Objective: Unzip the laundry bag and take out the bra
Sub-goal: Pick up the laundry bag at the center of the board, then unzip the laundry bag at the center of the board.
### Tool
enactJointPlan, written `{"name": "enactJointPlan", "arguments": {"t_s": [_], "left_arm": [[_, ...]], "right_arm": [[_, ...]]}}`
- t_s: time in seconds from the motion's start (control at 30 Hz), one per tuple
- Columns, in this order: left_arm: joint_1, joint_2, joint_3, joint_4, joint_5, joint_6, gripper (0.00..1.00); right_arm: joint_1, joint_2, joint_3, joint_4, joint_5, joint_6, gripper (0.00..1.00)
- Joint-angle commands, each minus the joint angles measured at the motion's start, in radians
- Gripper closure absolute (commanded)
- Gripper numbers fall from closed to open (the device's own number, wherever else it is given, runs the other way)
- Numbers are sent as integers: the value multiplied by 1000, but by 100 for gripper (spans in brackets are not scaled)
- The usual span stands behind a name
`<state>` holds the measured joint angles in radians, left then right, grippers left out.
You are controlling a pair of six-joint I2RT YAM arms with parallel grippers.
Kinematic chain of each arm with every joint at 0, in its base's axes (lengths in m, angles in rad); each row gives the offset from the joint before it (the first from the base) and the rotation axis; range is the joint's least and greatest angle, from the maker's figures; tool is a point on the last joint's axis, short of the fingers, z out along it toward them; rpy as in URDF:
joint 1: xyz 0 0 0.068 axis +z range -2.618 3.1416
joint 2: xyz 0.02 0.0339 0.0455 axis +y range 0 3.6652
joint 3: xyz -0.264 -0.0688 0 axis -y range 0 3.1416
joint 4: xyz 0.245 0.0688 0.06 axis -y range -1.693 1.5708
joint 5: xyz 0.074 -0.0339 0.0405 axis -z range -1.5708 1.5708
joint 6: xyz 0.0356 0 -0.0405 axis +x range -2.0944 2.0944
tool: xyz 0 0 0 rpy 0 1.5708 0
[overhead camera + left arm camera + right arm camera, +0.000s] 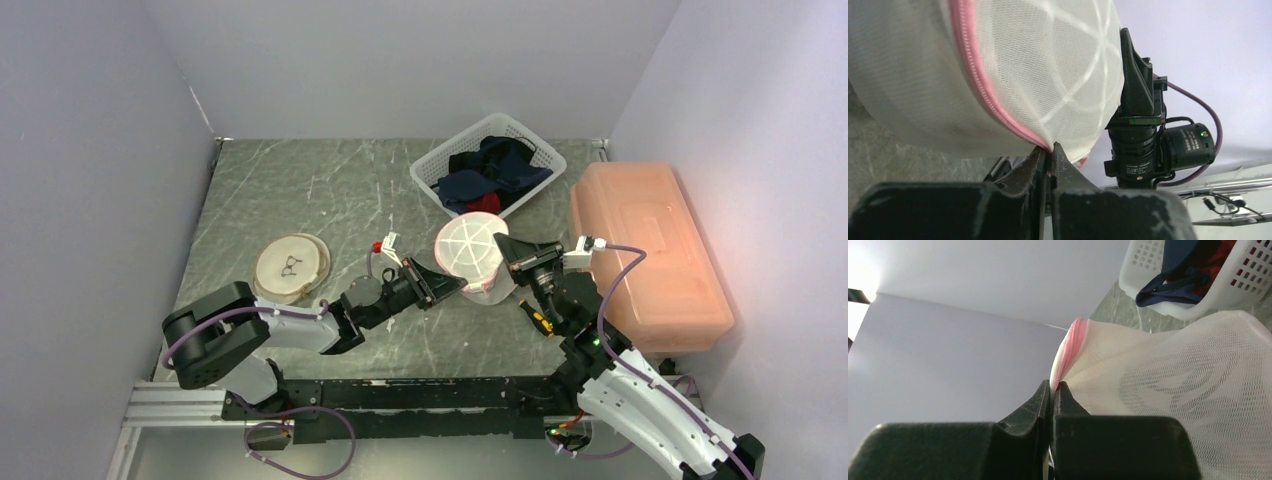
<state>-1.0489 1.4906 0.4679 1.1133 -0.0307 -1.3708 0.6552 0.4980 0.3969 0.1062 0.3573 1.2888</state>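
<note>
The laundry bag [472, 252] is a round white mesh drum with a pink zipper, held up between both arms at the table's middle. My left gripper [452, 283] is shut on the bag's lower left edge; in the left wrist view its tips [1050, 149] pinch the pink zipper seam [979, 80]. My right gripper [508, 258] is shut on the bag's right edge; in the right wrist view its tips [1053, 386] clamp the pink zipper [1068, 351] beside the mesh [1178, 385]. The bra is not visible.
A white basket [488, 166] of dark and red clothes stands at the back, also in the right wrist view [1208, 275]. An orange plastic box [640, 250] lies at the right. A round beige mesh bag [291, 267] lies flat at the left.
</note>
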Motion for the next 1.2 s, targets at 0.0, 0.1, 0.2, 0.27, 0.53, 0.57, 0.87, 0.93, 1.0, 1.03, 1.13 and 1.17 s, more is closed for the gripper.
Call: {"name": "enactJointPlan", "arguments": {"t_s": [0.0, 0.1, 0.2, 0.27, 0.53, 0.57, 0.87, 0.93, 1.0, 1.03, 1.13, 1.17], "left_arm": [[-4, -33, 4, 19, -27, 27, 97], [-2, -80, -18, -21, -46, 50, 97], [0, -153, -32, -134, -59, 84, 97], [0, -218, -26, -268, -74, 102, 97], [61, -392, -61, -649, -91, 111, 97], [76, -404, -69, -673, -79, 116, 97], [119, -536, -26, -962, -97, 289, 97], [120, -568, -5, -980, -103, 335, 97], [121, -592, 33, -1016, -108, 380, 97], [123, -599, 56, -1034, -111, 401, 97], [124, -611, 102, -1051, -99, 450, 97], [124, -610, 109, -1047, -95, 459, 97]], "right_arm": [[3, -11, -7, 48, -32, -8, 100], [3, -26, -10, 43, -94, -87, 100], [3, -52, 43, -75, -150, -237, 61], [4, -76, 79, -183, -145, -318, 35], [3, -118, 127, -447, -132, -598, 18], [3, -121, 115, -447, -149, -608, 18], [4, 27, 98, -326, -530, -727, 22], [5, 71, 108, -283, -603, -744, 25], [7, 91, 114, -232, -657, -744, 27], [6, 101, 118, -207, -681, -744, 27], [6, 154, 123, -120, -758, -713, 29], [6, 175, 120, -81, -786, -696, 28]]}}
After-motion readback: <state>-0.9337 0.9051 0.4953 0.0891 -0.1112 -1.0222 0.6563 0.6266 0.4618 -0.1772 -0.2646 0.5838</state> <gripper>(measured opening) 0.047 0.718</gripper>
